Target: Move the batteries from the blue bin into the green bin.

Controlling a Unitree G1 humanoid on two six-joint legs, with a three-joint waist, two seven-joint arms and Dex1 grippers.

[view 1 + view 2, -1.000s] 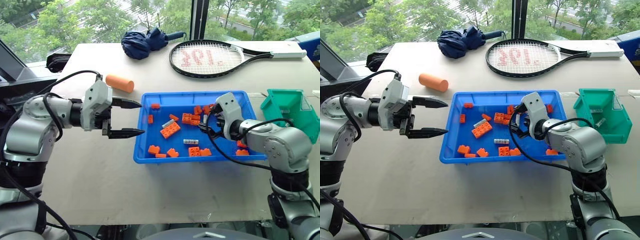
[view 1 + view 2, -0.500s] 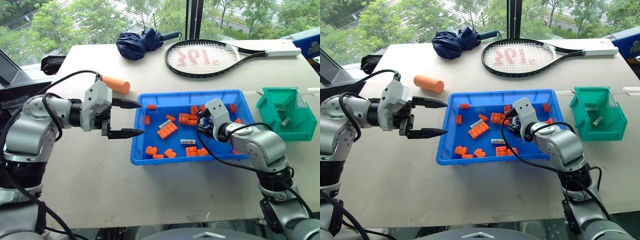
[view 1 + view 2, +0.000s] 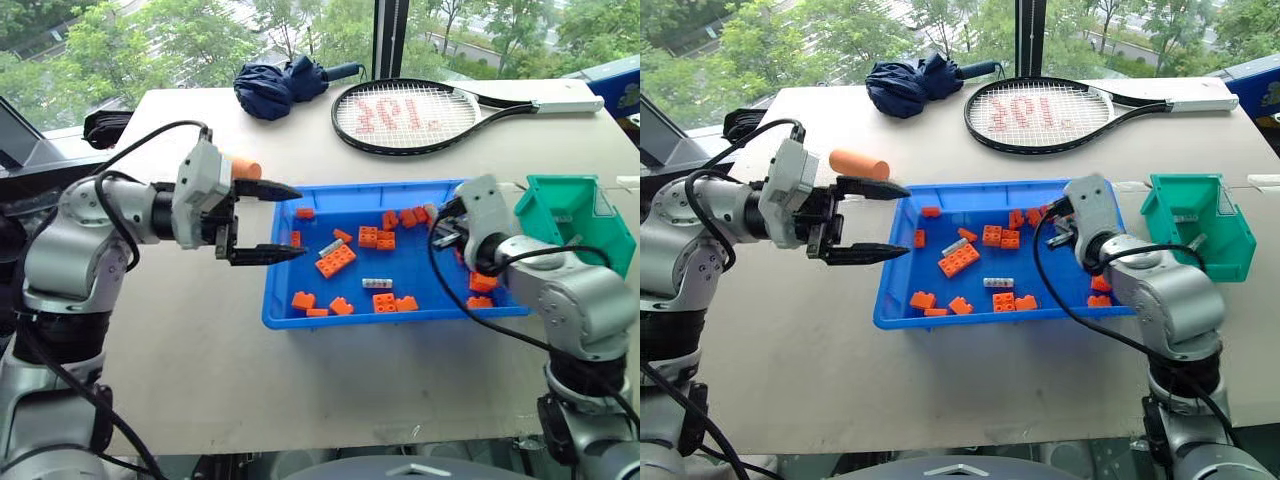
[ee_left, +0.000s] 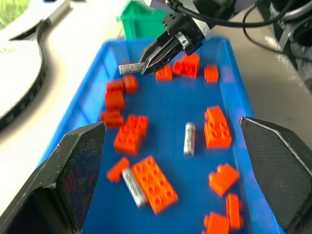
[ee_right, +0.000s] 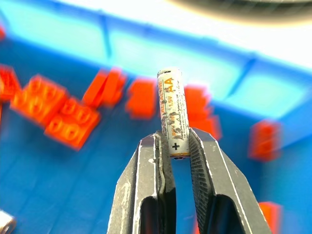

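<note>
1. Right gripper [image 5: 174,146] is pinched on one battery [image 5: 172,112], gripping its lower end so the rest stands up past the fingertips; the left wrist view shows this battery sticking out sideways from the closed tips, lifted above the tray floor.
2. Seen from the head, that gripper hangs over the right end of the blue bin [image 3: 300,315], near the green bin [image 3: 590,205], which stands on the table just right of the blue one.
3. Two more batteries lie on the blue bin's floor among orange bricks [image 3: 339,260]: one [image 3: 378,283] near the middle, another [image 3: 330,246] beside the large brick.
4. Left gripper [image 3: 275,222] has its fingers spread wide and holds nothing, at the blue bin's left rim.
5. An orange cylinder [image 3: 858,163], a racket [image 3: 430,112] and a folded umbrella [image 3: 285,85] lie on the table beyond.
</note>
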